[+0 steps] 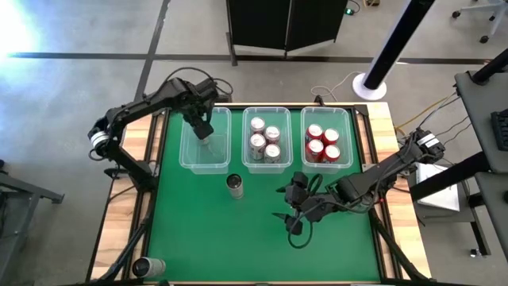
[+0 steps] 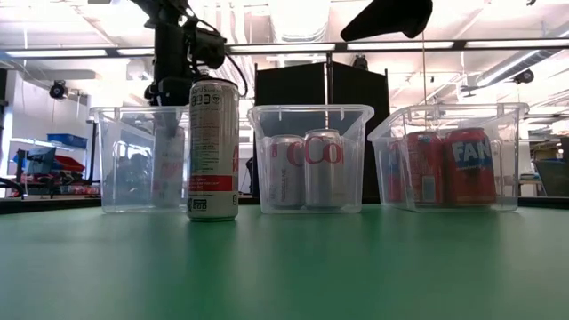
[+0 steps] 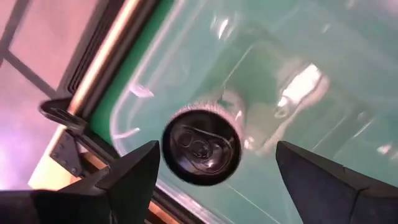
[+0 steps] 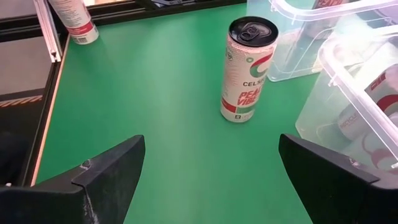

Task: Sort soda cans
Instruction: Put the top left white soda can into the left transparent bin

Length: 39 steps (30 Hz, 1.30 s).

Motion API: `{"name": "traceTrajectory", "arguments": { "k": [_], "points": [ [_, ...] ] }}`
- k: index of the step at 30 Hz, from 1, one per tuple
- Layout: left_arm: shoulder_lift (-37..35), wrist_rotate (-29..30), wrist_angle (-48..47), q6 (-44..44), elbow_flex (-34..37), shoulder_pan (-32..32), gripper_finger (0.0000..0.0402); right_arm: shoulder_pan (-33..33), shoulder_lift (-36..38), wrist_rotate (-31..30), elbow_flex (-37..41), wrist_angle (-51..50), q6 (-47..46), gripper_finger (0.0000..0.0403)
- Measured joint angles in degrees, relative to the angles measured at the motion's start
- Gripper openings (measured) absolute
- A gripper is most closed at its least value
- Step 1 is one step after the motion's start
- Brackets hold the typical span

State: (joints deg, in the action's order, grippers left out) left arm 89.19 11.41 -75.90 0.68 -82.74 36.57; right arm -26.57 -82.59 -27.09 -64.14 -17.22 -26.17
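A: Biggest first: green table point(image 1: 198, 238), then three clear bins across upper middle of the high view. Left bin point(image 1: 205, 147) has the left gripper point(image 1: 200, 127) over it; mid bin point(image 1: 266, 139) holds four silver-white cans, right bin point(image 1: 327, 137) four red ones.

B: Left gripper state?

A: Fingers spread wide, gripping nothing. In its wrist view a can point(image 3: 201, 144) sits between them, top up, over the bin floor. Can't tell if it's resting or mid-drop.

B: Right side?

A: Right gripper point(image 1: 295, 208) low-centre of the high view, also wide open, empty, facing a tall white can point(image 4: 247, 68) standing just below the gap between left & mid bins.

B: Risks?

A: My guess: tall can is narrow, so an off-centre approach could tip it & roll it. Bin walls are close behind it, so fingers might clip a rim. Also one more can point(image 1: 148, 267) stands at lower left of the high view, near the table edge; could get knocked off.
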Motion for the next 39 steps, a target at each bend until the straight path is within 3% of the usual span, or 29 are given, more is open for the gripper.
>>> {"name": "traceTrajectory", "arguments": {
  "k": [4,7,11,15,20,23,32,39],
  "points": [
    [-0.4,-1.5,-2.0,-0.9,-6.4,-0.6,0.0304,0.4,0.0,0.0,0.0,0.0,0.2,0.0365],
    [-1.8,-6.5,-1.5,-2.4,-10.8,-2.5,0.0304,0.4,0.0,0.0,0.1,0.0,0.7,0.0365],
    [-5.0,-12.2,-1.4,-4.5,-13.2,-10.4,0.0304,0.3,0.0,0.0,1.0,0.0,1.0,0.0365],
    [-8.5,-8.6,0.1,-6.2,-12.3,-23.5,0.0304,0.4,0.0,0.0,2.6,0.0,1.3,0.0365],
    [-10.6,0.0,7.0,-7.4,-8.7,-40.7,0.0304,0.3,0.0,0.0,3.5,1.0,2.0,0.0365],
    [-10.4,1.3,11.9,-8.1,-5.5,-47.1,0.0304,0.3,0.0,0.0,3.5,2.8,3.1,0.0365],
    [-6.2,1.2,18.9,-7.8,2.9,-47.3,0.0304,0.3,0.0,0.0,3.6,3.2,3.7,0.0365],
    [-1.1,-0.9,19.7,-5.7,3.1,-46.1,0.0304,0.4,0.0,0.0,3.6,3.0,3.8,0.0365]
  ]
}}
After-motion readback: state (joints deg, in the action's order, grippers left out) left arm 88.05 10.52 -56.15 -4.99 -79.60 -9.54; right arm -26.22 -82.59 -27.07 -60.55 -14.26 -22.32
